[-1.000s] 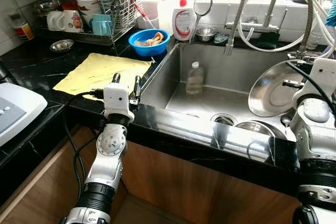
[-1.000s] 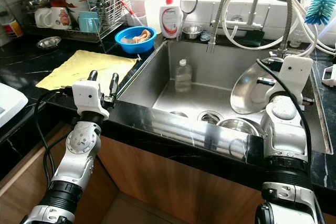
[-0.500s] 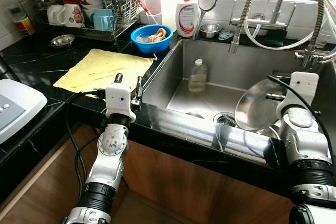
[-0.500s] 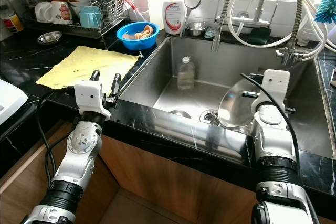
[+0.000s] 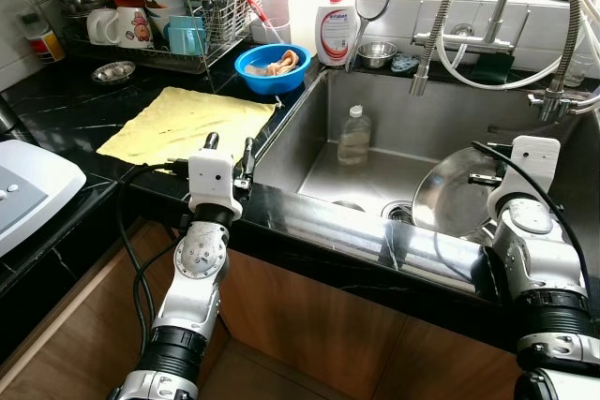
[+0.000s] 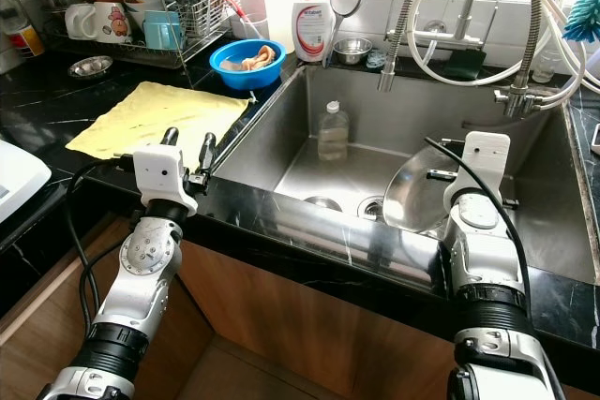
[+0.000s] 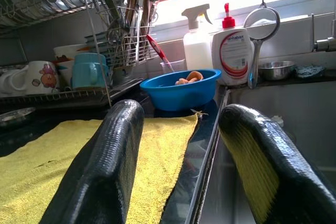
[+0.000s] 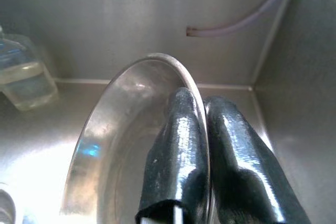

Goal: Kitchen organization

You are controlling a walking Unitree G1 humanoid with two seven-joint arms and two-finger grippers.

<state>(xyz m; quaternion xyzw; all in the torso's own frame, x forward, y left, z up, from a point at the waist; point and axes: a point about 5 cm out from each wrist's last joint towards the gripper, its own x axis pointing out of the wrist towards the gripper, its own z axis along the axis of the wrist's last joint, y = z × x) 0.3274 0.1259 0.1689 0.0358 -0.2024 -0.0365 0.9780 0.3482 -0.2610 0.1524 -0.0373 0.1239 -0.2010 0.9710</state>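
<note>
My right gripper [image 8: 202, 102] is shut on the rim of a round steel plate [image 5: 450, 194], one finger on each face of it. The plate is tilted on edge, over the right side of the steel sink [image 5: 384, 105] near its front wall. At the counter's front edge my left gripper [image 5: 227, 143] stands open with nothing between its fingers, just before the near right corner of a yellow cloth [image 5: 187, 124]. In the left wrist view the cloth [image 7: 52, 150] lies ahead under the left gripper [image 7: 181, 124].
A clear plastic bottle [image 5: 352, 138] stands in the sink. On the counter behind are a blue bowl [image 5: 270, 67], a soap dispenser [image 5: 331, 30] and a dish rack [image 5: 159, 39] with mugs. A spring faucet [image 5: 431, 35] hangs over the sink. A white appliance [image 5: 28, 194] sits at the left.
My right gripper has carried the steel plate left and lower, toward the sink's front wall. The left arm has stayed where it was.
</note>
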